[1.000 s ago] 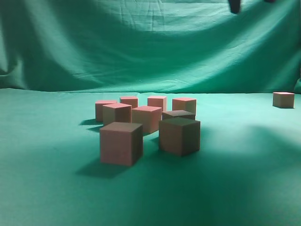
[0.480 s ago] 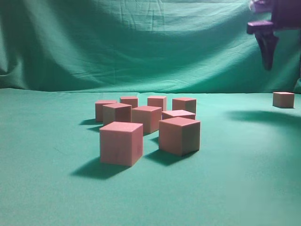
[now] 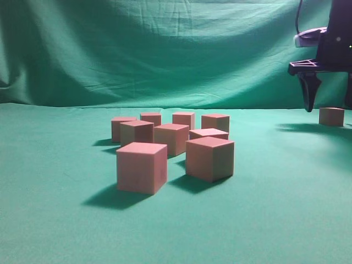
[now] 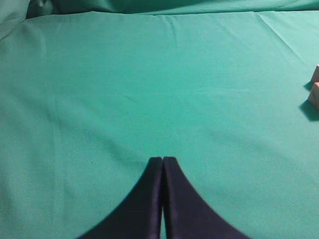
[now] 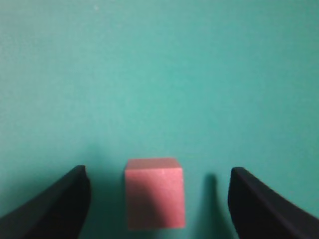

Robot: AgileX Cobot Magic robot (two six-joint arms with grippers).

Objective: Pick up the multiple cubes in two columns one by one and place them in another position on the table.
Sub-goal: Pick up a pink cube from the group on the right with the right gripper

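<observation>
Several pinkish-red cubes (image 3: 142, 166) stand in a loose cluster on the green table (image 3: 55, 220). One more cube (image 3: 331, 116) sits alone at the far right. My right gripper (image 3: 329, 105) hangs open just over that lone cube, its dark left finger (image 3: 308, 93) ending near the cube's top. In the right wrist view the lone cube (image 5: 154, 199) rests on the cloth between the spread fingers of the right gripper (image 5: 158, 171), untouched on both sides. My left gripper (image 4: 162, 160) is shut and empty over bare cloth, with two cubes (image 4: 315, 94) at that view's right edge.
A wrinkled green backdrop (image 3: 165, 49) rises behind the table. Bare cloth lies between the cluster and the lone cube, and across the front of the table.
My right gripper has come down from the top edge of the exterior view to just over the lone cube at the right. The shadow has lifted off the front cubes.
</observation>
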